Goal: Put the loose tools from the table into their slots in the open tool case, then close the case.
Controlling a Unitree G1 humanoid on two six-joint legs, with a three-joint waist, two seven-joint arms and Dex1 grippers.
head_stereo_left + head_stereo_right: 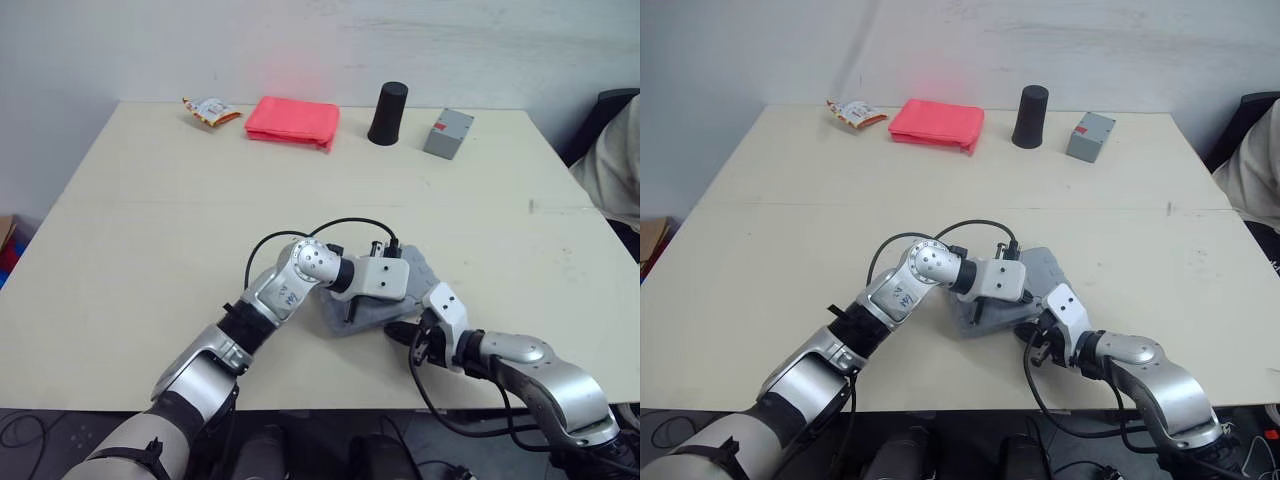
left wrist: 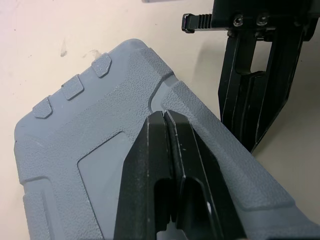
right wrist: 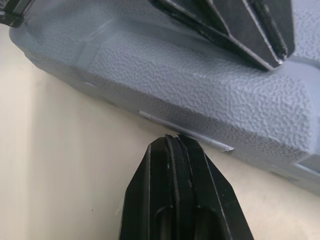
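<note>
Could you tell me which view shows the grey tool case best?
Left wrist view: it shows most of the tool case lid. The right wrist view gives one side edge; in the eye views the arms partly cover it.

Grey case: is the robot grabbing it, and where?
Nothing is held. The left gripper is shut above the grey case; the right gripper is shut beside its edge.

The left arm point(image 1: 300, 275) lies over the tool case point(image 1: 420, 272) and hides most of its lid. In both wrist views the case runs off the picture's edges. What is inside the case cannot be seen. A person point(image 1: 612, 165) by the right side of the bench point(image 1: 150, 230) is cut off by the edge. The print on the small packet point(image 1: 210, 110) and the red mark on the grey box point(image 1: 448, 133) are too small to read.
</note>
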